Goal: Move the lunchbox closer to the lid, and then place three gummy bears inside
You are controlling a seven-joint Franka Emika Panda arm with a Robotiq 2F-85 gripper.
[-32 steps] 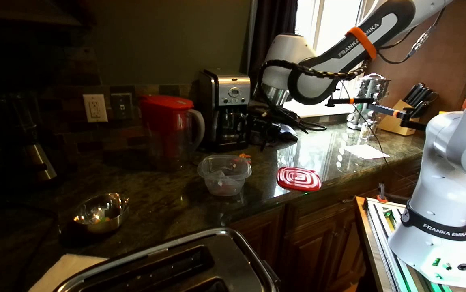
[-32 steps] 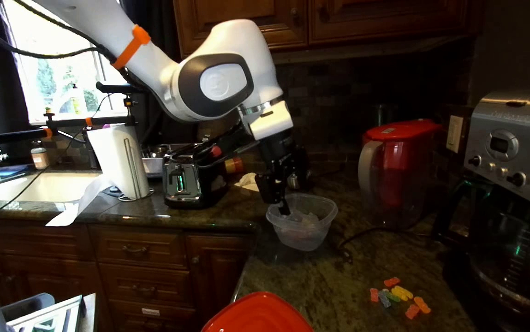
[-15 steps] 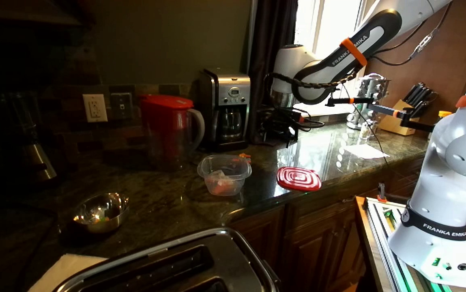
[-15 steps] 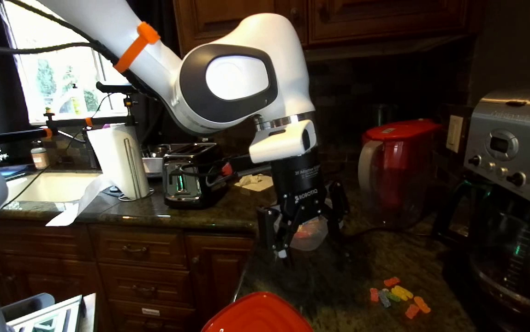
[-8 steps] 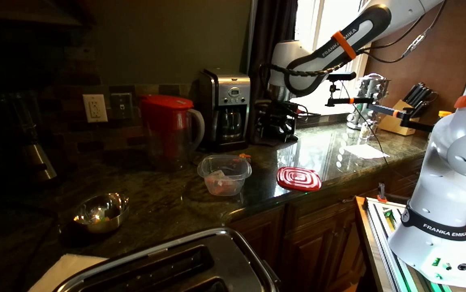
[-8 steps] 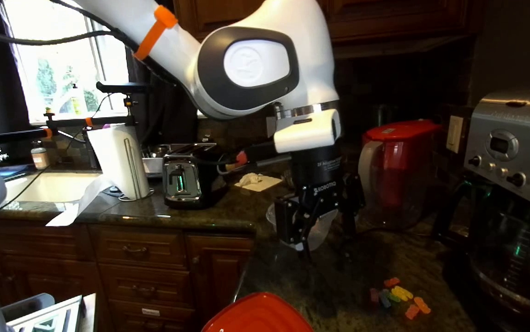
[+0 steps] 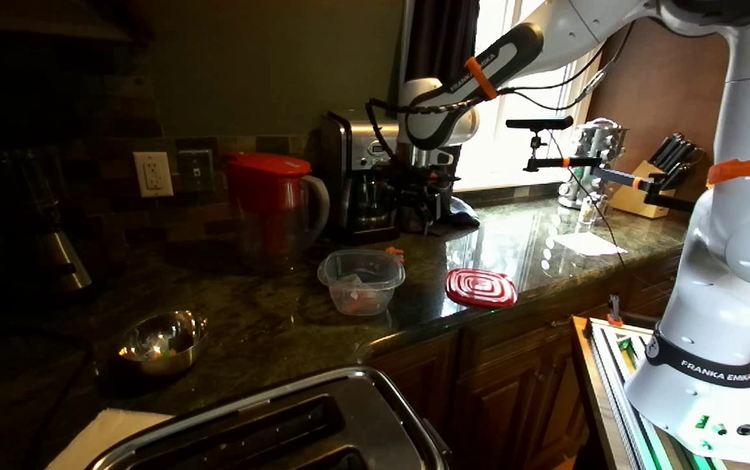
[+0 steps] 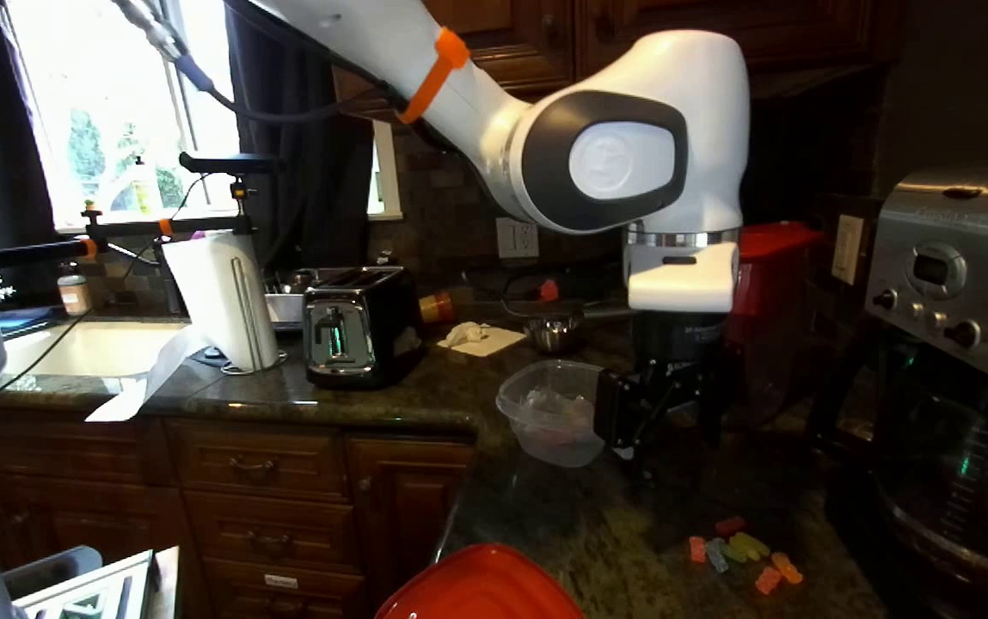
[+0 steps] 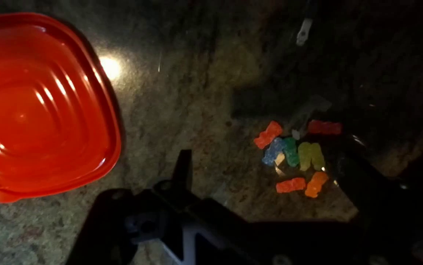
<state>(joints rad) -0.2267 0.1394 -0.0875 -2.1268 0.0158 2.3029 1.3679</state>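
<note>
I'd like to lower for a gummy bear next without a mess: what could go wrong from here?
The gummy bears lie bunched, several touching in the wrist view, so the open fingers may pinch two or scatter others. In an exterior view a finger hides part of the lunchbox; I can't judge contact, but a swing that way could knock it. The coffee maker stands near the gummy bears, so a finger might bump it going down.

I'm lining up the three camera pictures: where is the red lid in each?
In an exterior view: the lid, whole, right of centre.
In an exterior view: the lid, cut off by the bottom edge.
In the wrist view: the lid, cut off by the left edge.
Shared landmark: the gummy bears, partly behind the lunchbox in an exterior view.
</note>
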